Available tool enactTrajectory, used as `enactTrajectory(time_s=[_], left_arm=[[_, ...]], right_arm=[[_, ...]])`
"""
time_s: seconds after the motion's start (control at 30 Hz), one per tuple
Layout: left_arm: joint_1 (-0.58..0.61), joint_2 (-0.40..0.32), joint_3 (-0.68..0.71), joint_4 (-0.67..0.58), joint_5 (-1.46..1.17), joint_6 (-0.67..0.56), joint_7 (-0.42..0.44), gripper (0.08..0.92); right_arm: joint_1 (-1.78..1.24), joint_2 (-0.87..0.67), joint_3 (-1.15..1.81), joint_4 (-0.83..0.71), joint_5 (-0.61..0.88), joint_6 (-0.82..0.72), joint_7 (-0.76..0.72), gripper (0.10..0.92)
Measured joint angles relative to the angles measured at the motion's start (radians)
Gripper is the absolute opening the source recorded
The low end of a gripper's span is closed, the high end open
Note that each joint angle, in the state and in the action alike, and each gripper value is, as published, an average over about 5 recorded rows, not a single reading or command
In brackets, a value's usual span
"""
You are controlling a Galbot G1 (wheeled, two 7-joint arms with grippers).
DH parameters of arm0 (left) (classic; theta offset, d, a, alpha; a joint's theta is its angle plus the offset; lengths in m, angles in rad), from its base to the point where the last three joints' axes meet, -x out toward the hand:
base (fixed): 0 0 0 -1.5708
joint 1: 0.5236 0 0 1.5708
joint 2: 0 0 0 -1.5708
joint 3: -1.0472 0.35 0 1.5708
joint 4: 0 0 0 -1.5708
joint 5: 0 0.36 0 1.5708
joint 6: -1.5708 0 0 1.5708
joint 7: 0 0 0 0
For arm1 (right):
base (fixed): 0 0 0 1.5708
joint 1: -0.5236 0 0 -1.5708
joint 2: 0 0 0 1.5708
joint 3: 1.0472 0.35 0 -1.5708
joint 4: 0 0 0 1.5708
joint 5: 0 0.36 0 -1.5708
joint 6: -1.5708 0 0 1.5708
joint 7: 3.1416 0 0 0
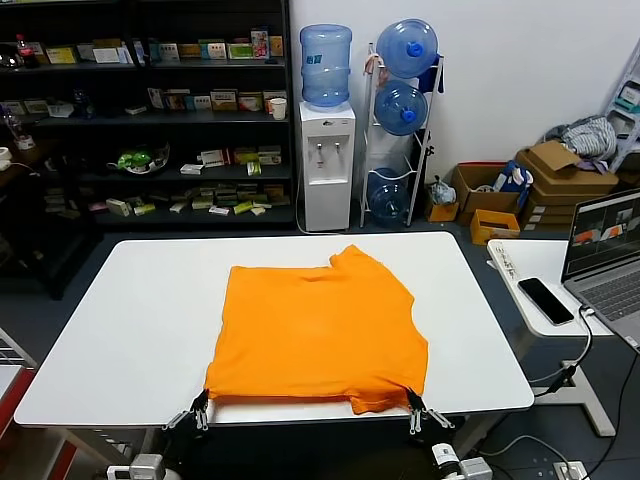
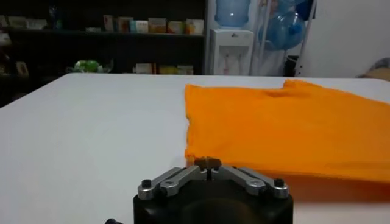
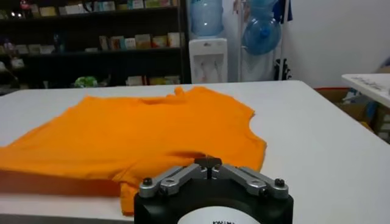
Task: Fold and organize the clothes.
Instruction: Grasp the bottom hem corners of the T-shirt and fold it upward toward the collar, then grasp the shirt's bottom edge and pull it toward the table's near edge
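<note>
A white table (image 1: 130, 330) is seen spread with the orange T-shirt (image 1: 315, 325), plain side up and already part folded into a rough rectangle, its collar end pointing away from the robot and its long side running along the table's near edge. The shirt is laid near the middle of the table, slightly toward the robot's right, with bare tabletop left on either side.

Both arms are stationed at that near edge — the left gripper (image 1: 200, 408) at the shirt's near left corner, the right gripper (image 1: 415, 410) at the near right corner. Each is closed, fingertips pressed together; from the head view the tips are met by the hem at each corner, though whether cloth is actually pinched between them cannot be told for certain.

The garment is thus stretched straight ahead of both grippers, neither arm nearer than the other — a next fold, it is judged, would be carried forward, away from the robot, by both together.
</note>
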Motion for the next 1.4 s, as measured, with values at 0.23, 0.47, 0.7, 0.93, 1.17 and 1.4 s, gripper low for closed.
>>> enactTrajectory(time_s=[0.23,0.47,0.7,0.93,1.17,1.4], left_arm=[[-0.123,0.025,0.027,0.057,-0.039,-0.021,0.020,0.092],[-0.355,0.049,0.088,0.234,-0.083,-0.026,0.044,0.092],[-0.529,0.055,0.147,0.395,-0.096,-0.023,0.065,0.098],[-0.582,0.068,0.156,0.454,-0.083,-0.018,0.074,0.261],[-0.524,0.085,0.126,0.401,-0.063,-0.018,0.056,0.469],[-0.427,0.077,0.108,0.331,-0.046,-0.018,0.043,0.668]], right_arm=[[0.210,-0.004,-0.043,-0.096,0.069,-0.058,0.051,0.125],[0.416,-0.025,-0.116,-0.232,0.157,-0.125,0.076,0.125],[0.545,-0.025,-0.177,-0.344,0.197,-0.165,0.075,0.173],[0.579,-0.040,-0.186,-0.371,0.174,-0.167,0.051,0.372],[0.538,-0.080,-0.149,-0.333,0.128,-0.149,0.034,0.571],[0.444,-0.100,-0.099,-0.315,0.101,-0.144,0.015,0.766]])
